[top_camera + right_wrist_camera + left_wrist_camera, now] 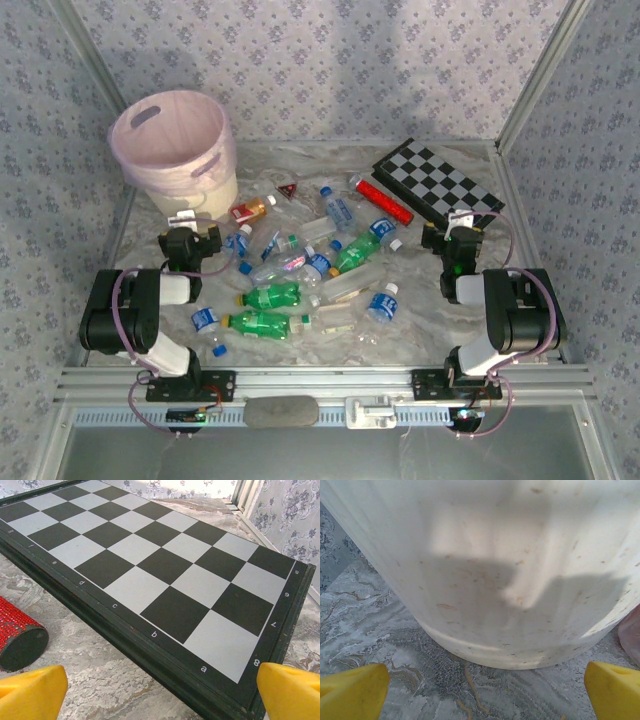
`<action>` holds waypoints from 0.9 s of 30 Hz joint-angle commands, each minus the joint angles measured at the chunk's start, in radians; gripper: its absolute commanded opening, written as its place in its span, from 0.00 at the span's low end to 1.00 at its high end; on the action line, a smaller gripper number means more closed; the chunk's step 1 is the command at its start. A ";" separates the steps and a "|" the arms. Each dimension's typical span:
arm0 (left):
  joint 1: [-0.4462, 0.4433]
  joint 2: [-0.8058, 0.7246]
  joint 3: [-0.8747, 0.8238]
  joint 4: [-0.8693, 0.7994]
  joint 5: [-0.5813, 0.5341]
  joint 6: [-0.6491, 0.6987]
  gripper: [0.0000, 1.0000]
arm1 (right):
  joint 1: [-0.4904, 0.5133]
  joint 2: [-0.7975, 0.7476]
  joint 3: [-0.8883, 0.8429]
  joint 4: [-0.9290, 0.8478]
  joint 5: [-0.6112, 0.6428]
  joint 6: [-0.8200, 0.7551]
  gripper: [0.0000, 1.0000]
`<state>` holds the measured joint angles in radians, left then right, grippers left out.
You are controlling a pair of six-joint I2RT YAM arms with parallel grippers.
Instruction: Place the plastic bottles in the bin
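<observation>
Bottles (272,296) lie heaped on the table (430,290), right of the bin (190,165). Left hand (192,240) and right hand (455,238) gape wide, empty. Left hand sits close to the bin and could knock it when turning.

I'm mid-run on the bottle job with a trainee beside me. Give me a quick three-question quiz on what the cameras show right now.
1. Fill in: none of the bottles is held; both grippers are ___.
2. True or false: the left gripper faces the wall of the bin.
3. The right gripper faces: A the bin, B the chessboard, C the bottles.

Key: 1 open; 2 true; 3 B.
</observation>
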<state>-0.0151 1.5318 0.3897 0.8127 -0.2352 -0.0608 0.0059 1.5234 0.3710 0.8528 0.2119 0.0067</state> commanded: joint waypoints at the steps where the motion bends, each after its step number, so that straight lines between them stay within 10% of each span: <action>1: -0.001 0.002 0.008 0.030 -0.003 -0.001 1.00 | -0.007 0.001 0.003 0.002 0.003 -0.004 0.99; 13: -0.004 0.003 0.006 0.036 -0.008 0.002 1.00 | 0.025 -0.064 -0.002 -0.034 0.047 -0.028 0.99; 27: -0.074 -0.062 -0.081 0.163 -0.126 0.049 1.00 | 0.157 -0.433 0.270 -0.835 0.149 0.274 0.99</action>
<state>-0.0792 1.5078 0.3275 0.8993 -0.3332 -0.0353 0.1390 1.1423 0.5678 0.3023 0.3618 0.1352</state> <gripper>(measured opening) 0.997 0.989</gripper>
